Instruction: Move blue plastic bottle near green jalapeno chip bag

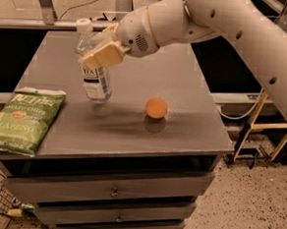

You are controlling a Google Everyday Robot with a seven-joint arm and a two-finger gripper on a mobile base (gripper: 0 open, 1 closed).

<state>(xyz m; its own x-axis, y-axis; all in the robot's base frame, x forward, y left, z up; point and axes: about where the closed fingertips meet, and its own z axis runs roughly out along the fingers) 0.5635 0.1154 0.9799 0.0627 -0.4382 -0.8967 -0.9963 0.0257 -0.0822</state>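
Note:
The blue plastic bottle (93, 73) is clear with a white cap and a white label. It hangs upright just above the grey table (184, 90), left of centre. My gripper (99, 52) is shut on the bottle's upper body, its cream fingers (104, 54) across the front. The green jalapeno chip bag (24, 119) lies flat at the table's front left corner, a short way left of and nearer than the bottle.
An orange fruit (156, 107) sits on the table to the right of the bottle. My white arm (228, 29) reaches in from the upper right. Drawers (113, 190) are below the tabletop. A wooden frame (265, 130) stands at the right.

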